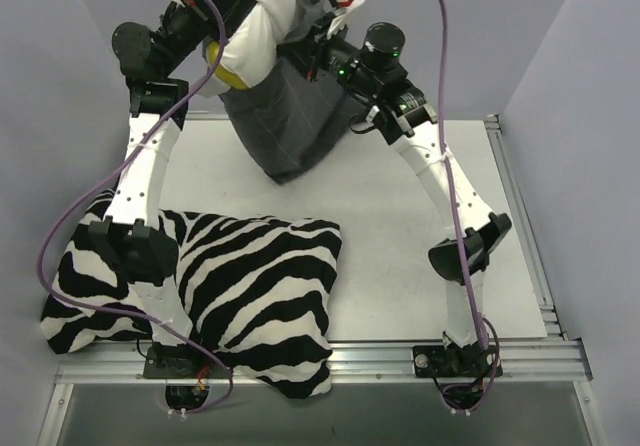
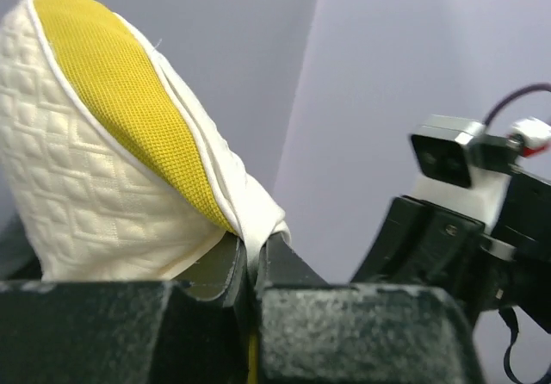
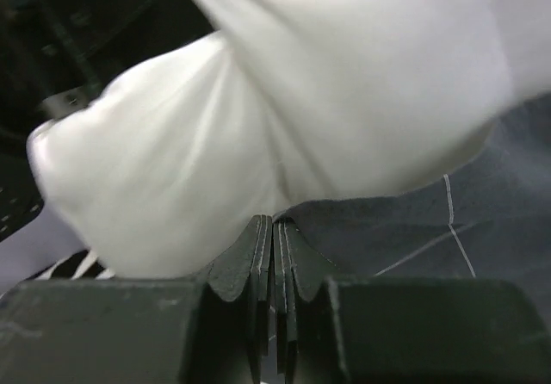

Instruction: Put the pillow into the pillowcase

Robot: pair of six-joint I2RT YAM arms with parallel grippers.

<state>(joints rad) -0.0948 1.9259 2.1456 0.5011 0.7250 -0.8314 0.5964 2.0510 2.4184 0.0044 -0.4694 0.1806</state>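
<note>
The white quilted pillow (image 1: 262, 11) with its yellow side edge (image 2: 129, 108) is held up at the back of the table, its lower part inside the dark grey checked pillowcase (image 1: 290, 116), which hangs down to the tabletop. My left gripper (image 2: 252, 250) is shut on a fold of the pillow's white cover beside the yellow edge; from above, the left gripper (image 1: 215, 54) is at the pillow's left side. My right gripper (image 3: 274, 225) is shut on the pillowcase's rim (image 3: 448, 238), right under the white pillow (image 3: 301, 100). The right gripper (image 1: 308, 44) is at the pillow's right side.
A large zebra-striped cushion (image 1: 240, 286) lies at the near left, around the left arm's base and over the table's front rail. The white tabletop (image 1: 400, 256) shows to its right. Purple cables (image 1: 440, 26) loop above both arms. Grey walls close in behind.
</note>
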